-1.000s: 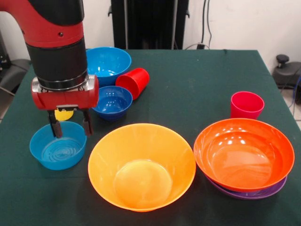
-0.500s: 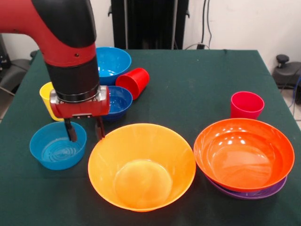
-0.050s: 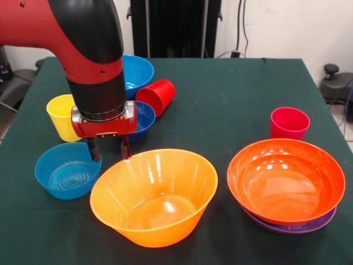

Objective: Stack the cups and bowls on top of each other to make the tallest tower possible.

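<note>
- Orange and biggest of all, the huge bowl (image 3: 153, 197) sits at the front middle of the green table (image 3: 231, 99); it serves as the landmark below. Half a second ago it sat level; now it is tipped, its far-left rim lowered.
- Red-and-black robot arm (image 3: 88, 49): comes down at the orange bowl's far-left rim. Its gripper (image 3: 109, 150) has moved there from the small blue bowl, fingers wide apart, the right one apparently on top of the rim, the left one outside the bowl. I judge it is touching the rim, though contact is hard to confirm.
- Red-orange bowl (image 3: 285, 180): just right of the orange bowl, nested in a purple bowl (image 3: 292, 227) whose rim peeks out beneath. This is the tower's start.
- Large blue bowl (image 3: 138, 70): behind the orange bowl, partly hidden by the arm.
- Medium blue bowl (image 3: 144, 117): behind the orange bowl, beside the gripper.
- Small blue bowl (image 3: 66, 171): just left of the orange bowl.
- Yellow cup (image 3: 62, 117): upright, behind and left.
- Red cup (image 3: 156, 96): on its side, behind.
- Pinkish-red cup (image 3: 289, 122): upright, behind and right.
- Meaning: the orange bowl seems the next piece moved; the tower is barely begun.
</note>
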{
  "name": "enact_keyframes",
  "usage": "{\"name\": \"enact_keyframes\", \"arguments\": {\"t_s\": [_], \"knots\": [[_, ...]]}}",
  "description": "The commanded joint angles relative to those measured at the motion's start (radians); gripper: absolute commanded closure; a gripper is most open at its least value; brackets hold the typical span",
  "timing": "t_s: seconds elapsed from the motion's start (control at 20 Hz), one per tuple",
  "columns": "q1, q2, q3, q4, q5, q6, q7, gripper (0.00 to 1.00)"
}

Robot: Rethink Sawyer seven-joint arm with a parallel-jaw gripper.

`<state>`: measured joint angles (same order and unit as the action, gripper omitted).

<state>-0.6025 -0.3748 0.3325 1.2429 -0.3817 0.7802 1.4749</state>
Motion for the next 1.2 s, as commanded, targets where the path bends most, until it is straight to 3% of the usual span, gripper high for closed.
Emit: {"name": "enact_keyframes", "arguments": {"t_s": [0.05,0.35,0.7,1.2], "knots": [[0.035,0.032,-0.014,0.056,-0.033,-0.075,0.075,0.0],[0.03,0.001,-0.014,0.014,-0.023,-0.013,0.032,0.0],[0.011,-0.015,0.007,-0.113,-0.008,0.145,-0.074,0.0],[-0.01,0.017,0.015,-0.091,-0.016,0.101,-0.075,0.0]]}}
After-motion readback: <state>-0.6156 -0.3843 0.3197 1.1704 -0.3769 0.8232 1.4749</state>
